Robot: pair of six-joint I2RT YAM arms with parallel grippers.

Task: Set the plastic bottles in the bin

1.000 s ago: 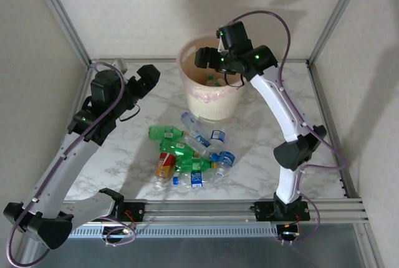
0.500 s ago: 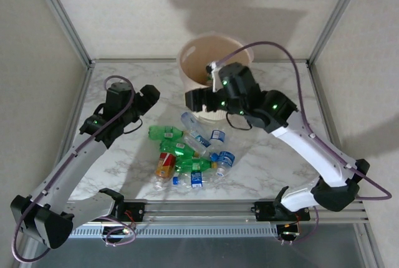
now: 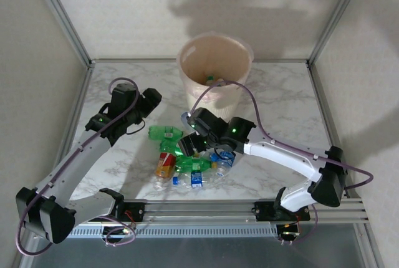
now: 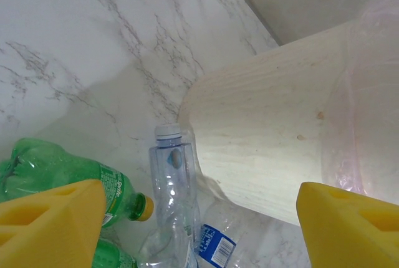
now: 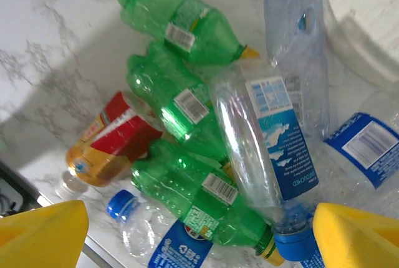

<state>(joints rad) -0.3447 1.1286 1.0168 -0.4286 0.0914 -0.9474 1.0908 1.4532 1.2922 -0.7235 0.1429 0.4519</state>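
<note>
In the middle of the overhead frame, the plastic bottles (image 3: 190,156) lie in a loose heap on the glossy white, grey-veined marble tabletop (image 3: 280,93), just below the bin (image 3: 215,103). The bin is a round, tapered, pale pink-beige bucket. Through the left wrist camera I see fine streaks on its matte wall, and a thin, crinkled translucent liner (image 4: 374,93) hangs over the rim at the right edge.

Through the right wrist camera the heap is thin, dented plastic. Three ribbed green bottles (image 5: 177,103) run from the top centre down to the bottom centre. A clear bottle (image 5: 268,156) with a blue-and-white label and blue cap lies slanted across them. An amber bottle with a red-orange label (image 5: 109,137) lies at centre left.

My right gripper (image 5: 199,243) hangs over the heap with its jaws spread wide. Its yellow pads (image 5: 40,234) sit in the two bottom corners of its view, with nothing gripped. I cannot tell whether it touches a bottle.

My left gripper (image 4: 199,230), left of the bin in the overhead frame, is also spread wide and empty, above bare tabletop.
</note>
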